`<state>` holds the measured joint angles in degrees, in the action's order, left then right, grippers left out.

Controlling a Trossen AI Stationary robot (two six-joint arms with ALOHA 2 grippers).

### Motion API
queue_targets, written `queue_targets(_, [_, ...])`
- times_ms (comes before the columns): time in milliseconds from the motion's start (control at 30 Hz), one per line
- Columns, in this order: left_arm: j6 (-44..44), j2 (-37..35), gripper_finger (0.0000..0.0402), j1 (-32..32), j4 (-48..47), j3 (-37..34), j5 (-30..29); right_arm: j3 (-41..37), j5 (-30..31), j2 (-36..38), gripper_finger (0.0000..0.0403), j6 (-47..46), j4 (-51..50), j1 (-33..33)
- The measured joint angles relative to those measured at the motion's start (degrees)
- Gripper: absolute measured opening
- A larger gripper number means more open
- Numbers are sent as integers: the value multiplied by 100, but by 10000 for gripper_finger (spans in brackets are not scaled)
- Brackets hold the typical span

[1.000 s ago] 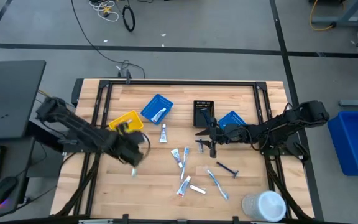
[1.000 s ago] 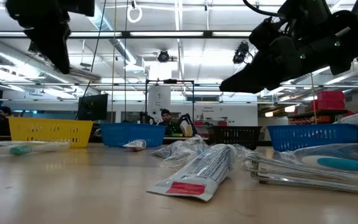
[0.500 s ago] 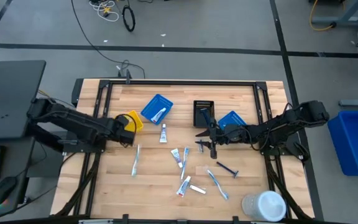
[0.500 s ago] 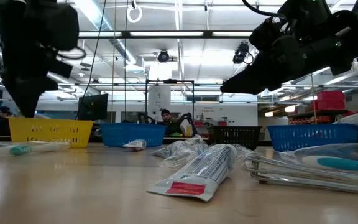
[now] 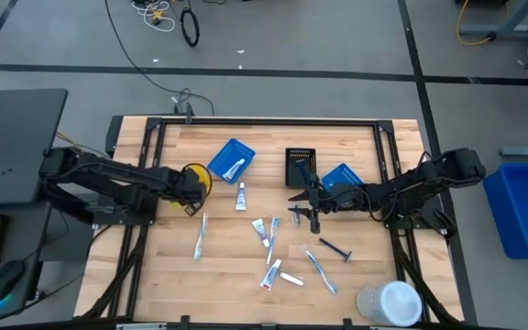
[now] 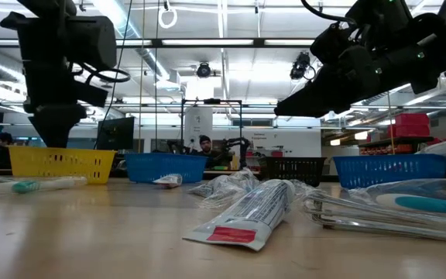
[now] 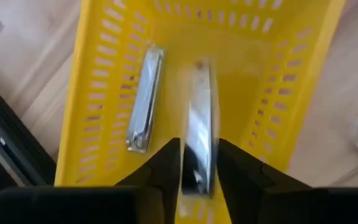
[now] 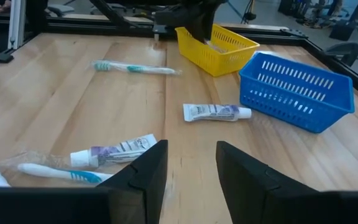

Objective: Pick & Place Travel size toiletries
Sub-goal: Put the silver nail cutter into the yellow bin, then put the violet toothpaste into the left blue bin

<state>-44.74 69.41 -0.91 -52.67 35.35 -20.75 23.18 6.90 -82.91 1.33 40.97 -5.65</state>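
Stage: sorting looks partly done; a few items sit in bins, most still lie loose on the worktop (image 5: 154,275).
Left gripper (image 7: 199,163): over the yellow bin (image 5: 189,176), pointing down into it; a slim silvery item (image 7: 199,124) shows between its fingers, blurred, so I cannot tell whether the jaws clamp it or have let it go.
Yellow bin contents: one other silvery flat item (image 7: 143,99) lies on the bin floor beside it; what kind of toiletry either one is, I cannot tell.
Right gripper (image 5: 312,203): above the middle of the worktop, just beside the black bin (image 5: 299,165) and the right-hand blue bin (image 5: 342,176); jaws apart, nothing between them.
Done so far: one tube (image 5: 235,168) in the left-hand blue bin (image 5: 231,158); one, perhaps two, items in the yellow bin.
Left to do: a toothbrush (image 5: 200,236) near the yellow bin, a tube (image 5: 241,196) below the blue bin, a cluster of tubes (image 5: 264,231) mid-worktop, a red-marked tube (image 5: 291,278), a toothbrush (image 5: 320,272) and a dark razor (image 5: 335,247).
Count, bins: four, namely one yellow, two blue, one black.
Count, loose items: roughly nine or ten; the cluster is too tight for an exact number.
Other: a white round container (image 5: 390,302) at the worktop corner.
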Motion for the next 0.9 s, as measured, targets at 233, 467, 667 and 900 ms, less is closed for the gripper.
queue_targets(233, [-257, 7, 150, 186, 27, 0, -325, -1, 0, 0, 144, 63, 0, 0])
queue_targets(467, [-494, 7, 149, 193, 211, 499, -880, 0, 22, 0, 144, 63, 45, 0])
queue_targets(667, [-904, 4, 133, 92, 1035, 1295, -1308, 0, 42, 0, 144, 62, 325, 0])
queue_targets(900, [-117, 425, 116, -265, 3130, 1300, -855, 0, 46, 0, 145, 240, 474, 4])
